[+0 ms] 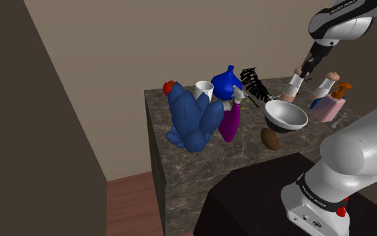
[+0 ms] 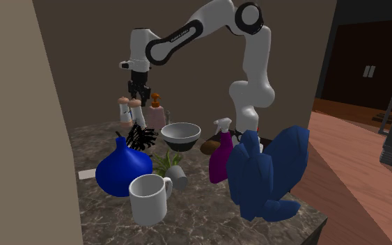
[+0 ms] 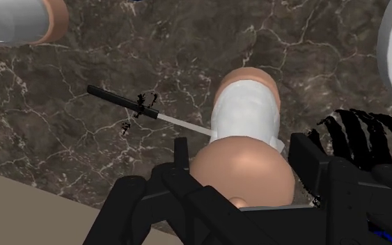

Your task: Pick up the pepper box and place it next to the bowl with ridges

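While the pepper box is set on the marble tabletop, just beyond the grey bowl in the shoulder view and near a second shaker, its tan cap is clasped between the jaws of the gripper.

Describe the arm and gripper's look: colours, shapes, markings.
The arm has rounded, glossy white links with dark joint caps and dark lettering along the links. A small red spot sits low on it, near the stand. The gripper is all black and boxy, with two flat, angular fingers.
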Robot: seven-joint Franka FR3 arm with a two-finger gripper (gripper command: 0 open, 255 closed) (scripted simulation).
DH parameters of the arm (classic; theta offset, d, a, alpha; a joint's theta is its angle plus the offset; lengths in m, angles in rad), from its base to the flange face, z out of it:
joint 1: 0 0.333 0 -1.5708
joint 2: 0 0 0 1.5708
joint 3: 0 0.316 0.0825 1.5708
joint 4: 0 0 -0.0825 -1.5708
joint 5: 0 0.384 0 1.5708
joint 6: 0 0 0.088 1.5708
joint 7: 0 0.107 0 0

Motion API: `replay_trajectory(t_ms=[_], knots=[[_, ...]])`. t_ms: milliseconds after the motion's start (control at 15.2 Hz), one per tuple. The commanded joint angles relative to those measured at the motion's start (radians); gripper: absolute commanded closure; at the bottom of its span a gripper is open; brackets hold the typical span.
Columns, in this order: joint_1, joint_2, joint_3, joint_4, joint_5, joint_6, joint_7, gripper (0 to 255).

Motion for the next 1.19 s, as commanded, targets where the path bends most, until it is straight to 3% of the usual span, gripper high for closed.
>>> replay_trajectory(t_ms=[0,330,792,858,1122], knots=[[-0.001,0.008,-0.002,-0.022,0.002,0.03,-0.001,255],[-0.002,0.04,-0.007,-0.056,0.015,0.094,-0.007,255],[-0.002,0.04,-0.007,-0.056,0.015,0.094,-0.007,255],[-0.002,0.04,-0.007,-0.056,0.015,0.094,-0.007,0],[-0.002,0.04,-0.007,-0.056,0.015,0.094,-0.007,0]])
